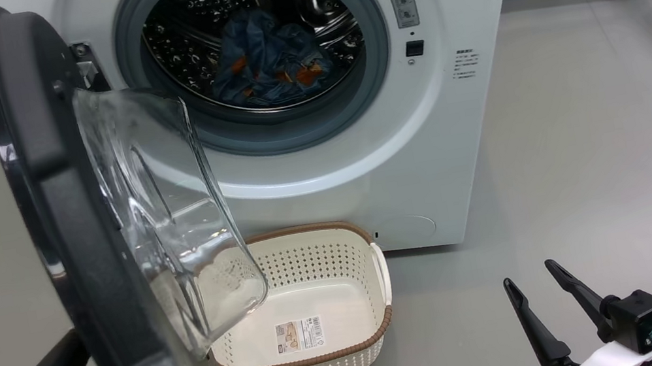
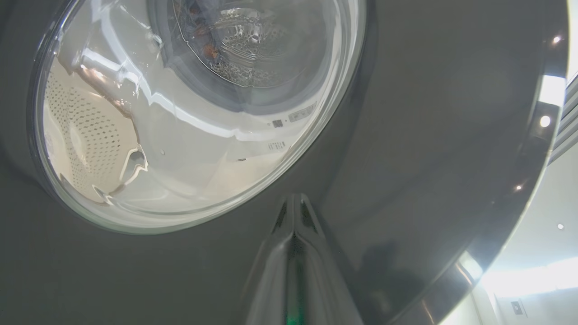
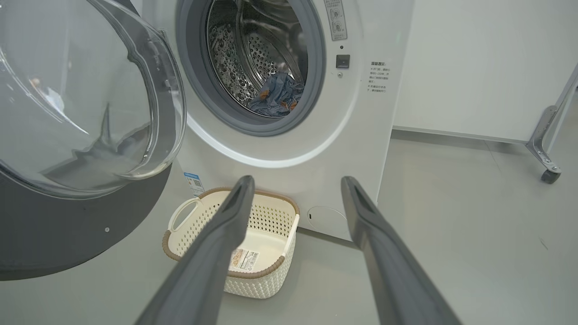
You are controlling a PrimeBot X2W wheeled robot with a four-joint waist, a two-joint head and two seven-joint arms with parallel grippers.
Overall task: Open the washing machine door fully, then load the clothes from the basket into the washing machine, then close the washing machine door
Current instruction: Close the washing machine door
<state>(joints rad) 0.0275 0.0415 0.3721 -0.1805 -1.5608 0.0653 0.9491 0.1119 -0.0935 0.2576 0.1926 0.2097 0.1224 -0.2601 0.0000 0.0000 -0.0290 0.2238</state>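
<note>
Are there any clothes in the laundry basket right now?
No, the basket holds just its barcode sticker, while the clothes lie inside the washing machine drum.

White washing machine (image 1: 375, 161), grey gasket (image 1: 291, 132), shiny steel drum (image 1: 187, 27) with a punched-hole pattern. Inside the washing machine, blue clothes (image 1: 269, 60) with orange-brown prints. Glossy black washing machine door (image 1: 65, 207), clear glass bowl. In front of the washing machine, cream-white basket (image 1: 312, 258): hole-grid walls, brown woven-look rim, white barcode sticker (image 1: 300, 334). Plain grey floor (image 1: 594, 164).
</note>
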